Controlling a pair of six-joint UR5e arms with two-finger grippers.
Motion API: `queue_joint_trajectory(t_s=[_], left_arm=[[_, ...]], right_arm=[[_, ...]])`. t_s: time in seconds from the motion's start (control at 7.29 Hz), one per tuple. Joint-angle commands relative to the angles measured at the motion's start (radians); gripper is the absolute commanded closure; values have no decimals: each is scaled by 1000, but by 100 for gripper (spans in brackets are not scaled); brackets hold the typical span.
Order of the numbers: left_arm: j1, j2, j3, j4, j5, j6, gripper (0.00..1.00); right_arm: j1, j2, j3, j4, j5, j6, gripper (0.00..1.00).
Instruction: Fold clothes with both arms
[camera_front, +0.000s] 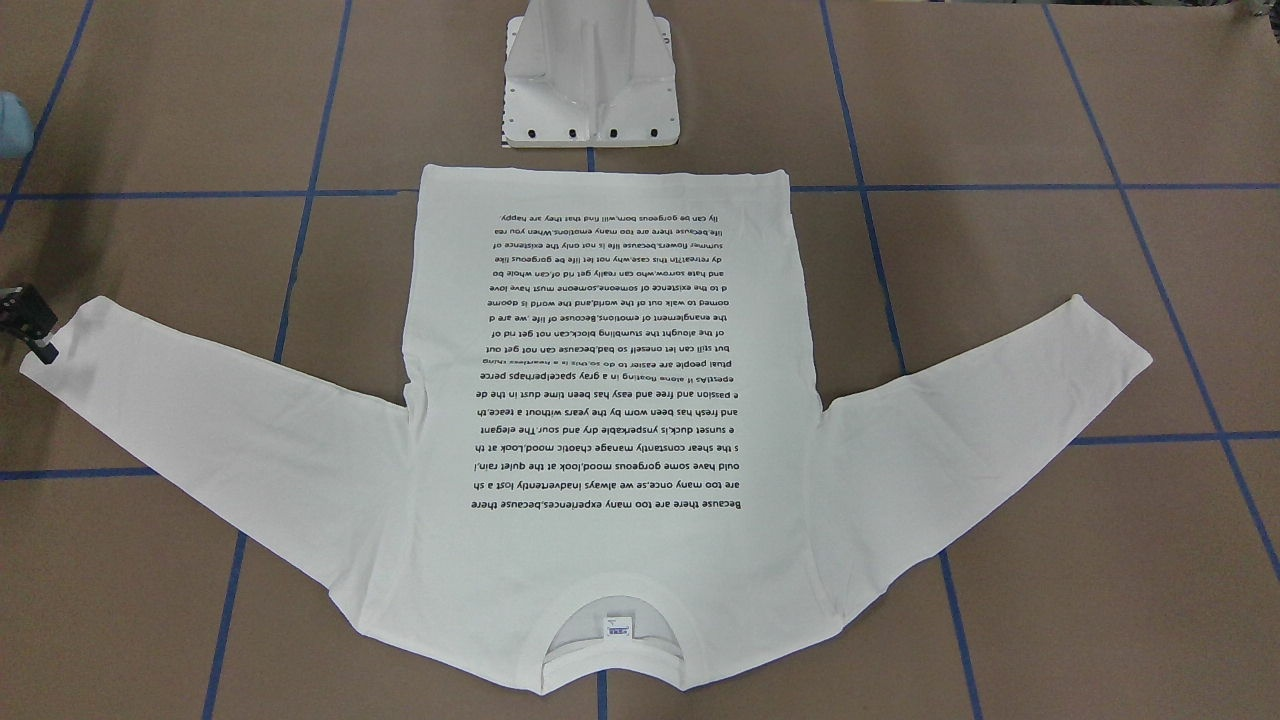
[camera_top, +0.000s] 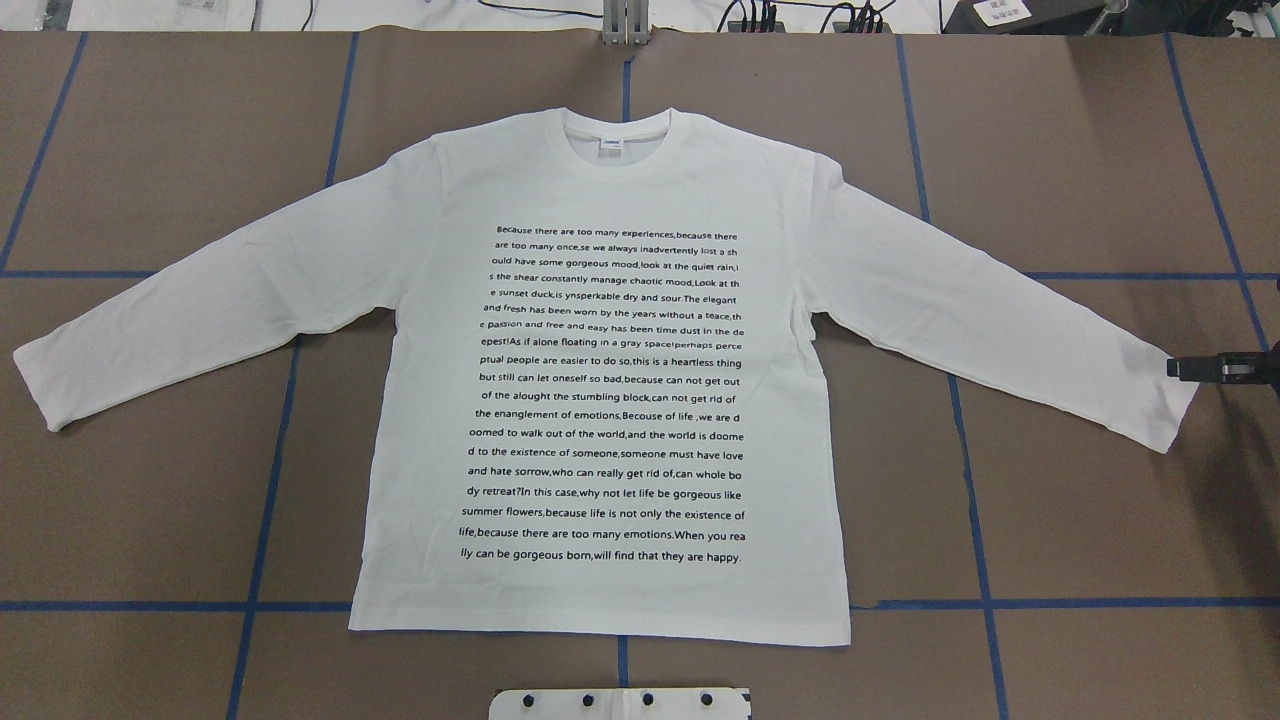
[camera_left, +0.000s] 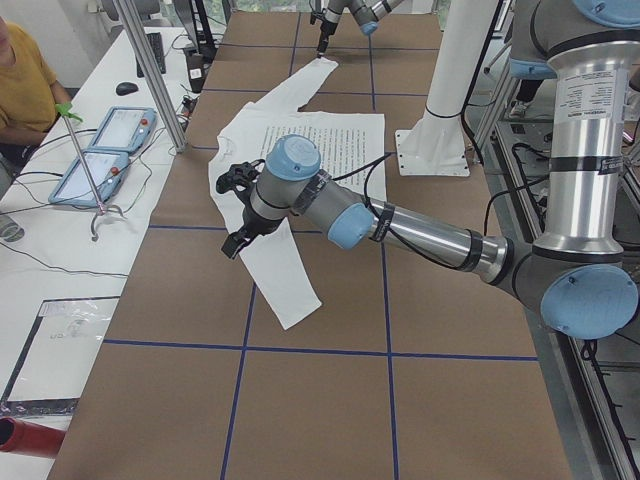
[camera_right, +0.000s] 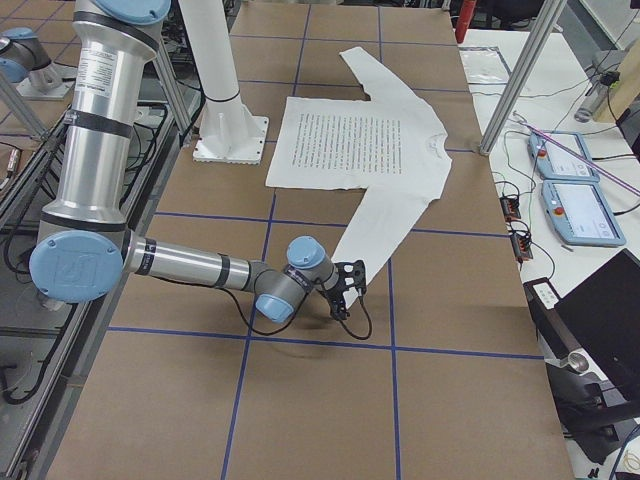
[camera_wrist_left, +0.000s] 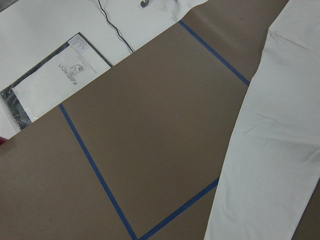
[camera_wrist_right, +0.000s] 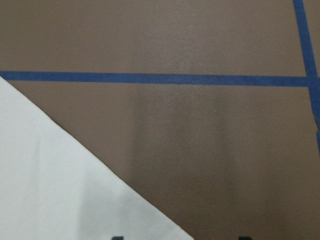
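Note:
The white long-sleeved T-shirt (camera_top: 600, 400) lies flat on the brown table with its text block up, both sleeves spread and its collar at the far side. It also shows in the front view (camera_front: 610, 420). My right gripper (camera_top: 1176, 368) is low at the cuff of the sleeve on my right, and shows in the front view (camera_front: 44, 346). In the right wrist view two dark fingertips (camera_wrist_right: 118, 238) stand apart at the bottom edge, with the cuff corner (camera_wrist_right: 60, 190) beside them. My left gripper (camera_left: 236, 212) hovers above the other sleeve (camera_wrist_left: 270, 150); I cannot tell its state.
The white pedestal base (camera_front: 592, 90) stands just on the near side of the shirt's hem. Blue tape lines (camera_top: 270, 480) grid the table. An operator's desk with tablets (camera_left: 105, 150) and a person run along the far edge.

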Motion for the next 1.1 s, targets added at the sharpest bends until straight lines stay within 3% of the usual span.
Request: queue_joint_trajectory(t_s=[0.0,0.14,0.41,0.55,0.69,0.96], left_arm=[[1,0,0,0,0,0,0],[-1,0,0,-2,0,0,0],[-1,1,0,-19,2,-3,0],[-1,1,2,-19,2,-3,0],[-1,3,2,-19,0,-3,0],[-1,3,3,-19,0,-3,0]], right_arm=[[-12,3,-7,7,0,0,37],[-20,3,-6,7,-2,-1,48],[-27,3,-6,7,-3,-9,54],[-27,3,0,5,-3,-9,80],[-29,4,7,5,-2,-11,100],[-26,1,42,-5,12,-15,100]])
